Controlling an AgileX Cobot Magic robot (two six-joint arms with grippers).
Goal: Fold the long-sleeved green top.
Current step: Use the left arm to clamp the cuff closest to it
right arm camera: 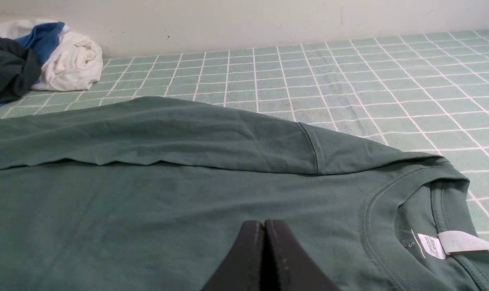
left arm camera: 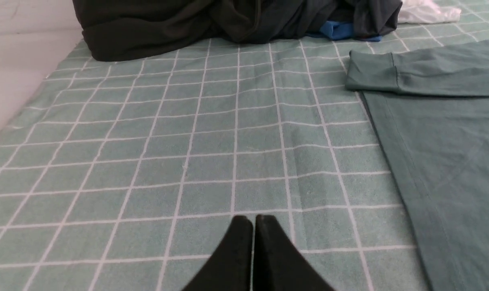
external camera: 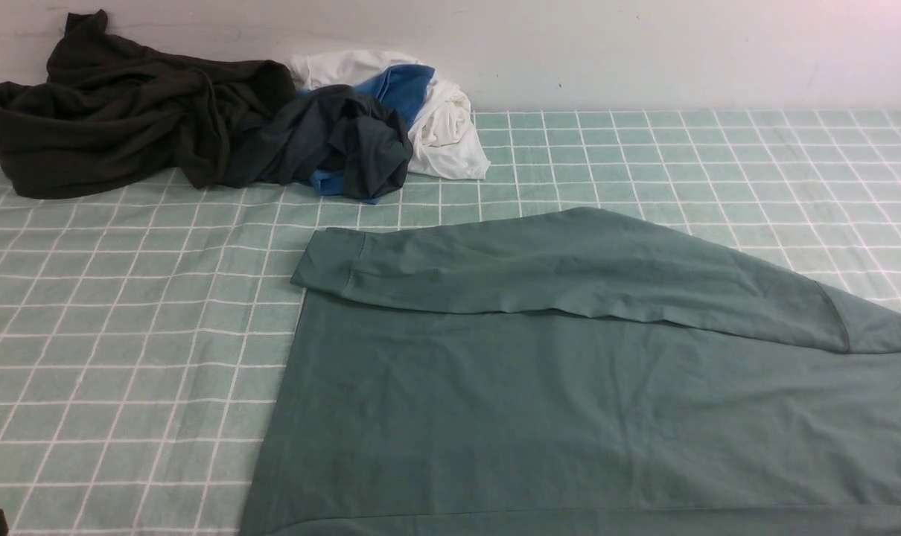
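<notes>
Item: muted teal-green long-sleeved knit top (external camera: pixel 570 402), flat on pale checked cloth (external camera: pixel 123 335), one sleeve (external camera: pixel 570 268) folded across its body. I see my left gripper (left arm camera: pixel 253 220) and right gripper (right arm camera: pixel 264 224) pressed together, empty.

The green long-sleeved top (right arm camera: pixel 147 210) spread out, the right claw (right arm camera: pixel 264 223) pressed closed.
One sleeve (right arm camera: pixel 167 137) is laid across the body; a white label (right arm camera: pixel 450 242) is shown inside the collar (right arm camera: pixel 367 210); a white-and-blue garment (right arm camera: pixel 70 60) and a dark garment (right arm camera: pixel 6 72) are bunched on the checked cloth (right arm camera: pixel 349 72).
</notes>
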